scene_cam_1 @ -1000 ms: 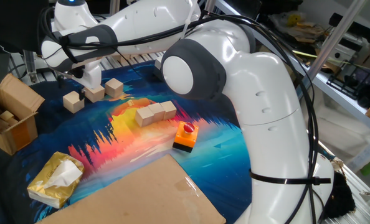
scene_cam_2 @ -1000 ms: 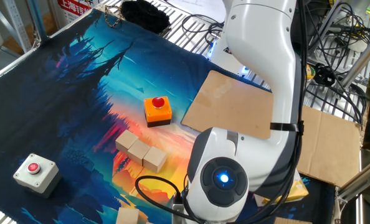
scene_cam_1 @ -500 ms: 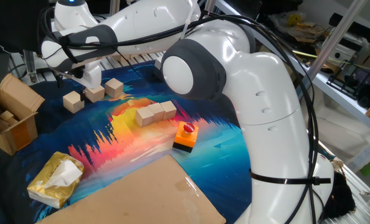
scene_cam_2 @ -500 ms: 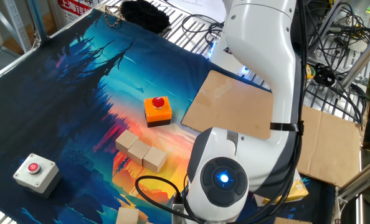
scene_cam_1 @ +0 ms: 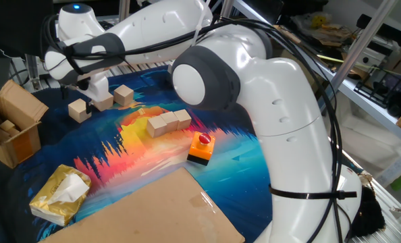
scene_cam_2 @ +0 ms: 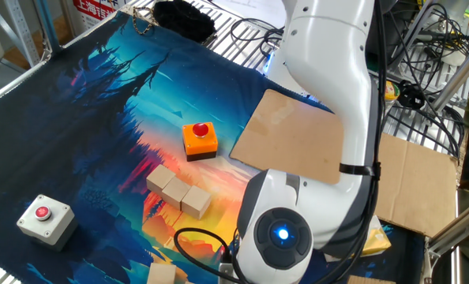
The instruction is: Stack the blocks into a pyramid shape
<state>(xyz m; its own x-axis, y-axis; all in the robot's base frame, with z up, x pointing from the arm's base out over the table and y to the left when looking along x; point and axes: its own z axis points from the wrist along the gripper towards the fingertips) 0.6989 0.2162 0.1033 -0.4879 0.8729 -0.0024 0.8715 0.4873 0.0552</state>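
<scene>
Three pale wooden blocks (scene_cam_1: 168, 123) lie in a touching row on the mat's middle; the row also shows in the other fixed view (scene_cam_2: 177, 189). Three more blocks lie loose at the far left: one (scene_cam_1: 79, 110), one (scene_cam_1: 104, 102) and one (scene_cam_1: 124, 94). My gripper (scene_cam_1: 98, 90) hangs right over the front-left loose block, its fingers down at the block's top. I cannot tell whether the fingers grip it. In the other fixed view the gripper is hidden behind the arm, and one loose block (scene_cam_2: 162, 274) shows at the bottom edge.
An orange-and-black block with a red button (scene_cam_1: 201, 147) sits near the row. An open cardboard box (scene_cam_1: 15, 125) stands at the left edge. A yellow packet (scene_cam_1: 60, 194) and a brown board (scene_cam_1: 153, 209) lie in front. A grey button box (scene_cam_2: 45, 217) sits on the mat.
The arm's elbow and forearm have shifted a little to the left. The gripper stays over the same loose block, and no block has moved.
</scene>
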